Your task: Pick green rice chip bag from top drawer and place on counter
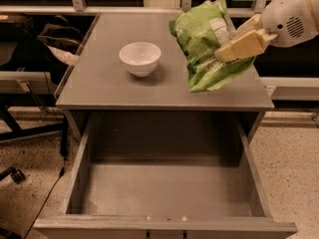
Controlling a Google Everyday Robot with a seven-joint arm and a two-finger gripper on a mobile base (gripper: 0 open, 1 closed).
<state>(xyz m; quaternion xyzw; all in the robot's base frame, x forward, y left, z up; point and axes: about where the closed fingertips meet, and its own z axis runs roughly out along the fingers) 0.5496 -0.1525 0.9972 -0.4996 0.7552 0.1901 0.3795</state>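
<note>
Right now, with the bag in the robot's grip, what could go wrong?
The gripper, shut on the green rice chip bag, holds it near the right front corner of the counter. Released there, the bag might slide off the edge, possibly into the open top drawer. If it swings left, it could knock the white bowl.

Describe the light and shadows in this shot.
Camera view: dim, warm light; the white bowl throws a soft shadow on the counter; the drawer is darkest at its back, under the counter; the gripper, shut on the green bag over the counter beside the bowl, is brightly lit against a dark background.
</note>
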